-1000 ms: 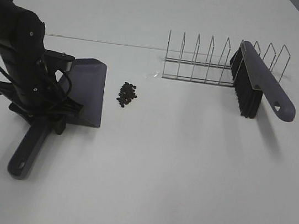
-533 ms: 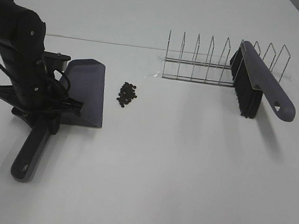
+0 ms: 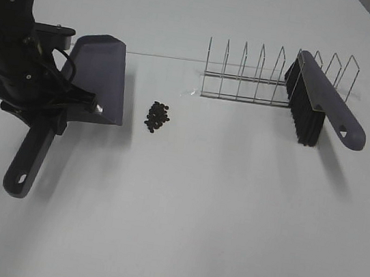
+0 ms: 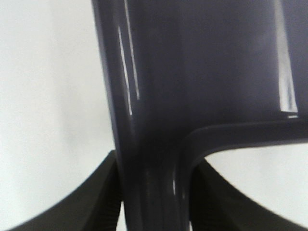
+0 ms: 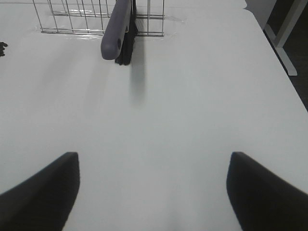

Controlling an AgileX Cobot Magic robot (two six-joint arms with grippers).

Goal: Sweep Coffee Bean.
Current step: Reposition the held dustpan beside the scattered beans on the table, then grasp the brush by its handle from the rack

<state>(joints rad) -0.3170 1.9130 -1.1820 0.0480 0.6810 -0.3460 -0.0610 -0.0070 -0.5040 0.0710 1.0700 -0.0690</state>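
While my left tool (image 4: 155, 163) is clenched on the dustpan (image 3: 100, 78), its two fingers pressing either side of the grey-purple handle just below the pan, my right tool (image 5: 151, 192) hangs released and empty over bare worktop (image 3: 228, 220). The pan's lip faces the coffee beans (image 3: 158, 116), a small dark cluster lying near it but apart. I cannot tell whether the lip touches the worktop. Well off to my right, the brush (image 3: 320, 106) leans in the wire rack (image 3: 248, 78), bristles down, untouched. I judge this to be the step of placing the pan, with nothing swept yet. Next, the lip should sit flat just beside the beans, and my right tool must close on the brush handle.
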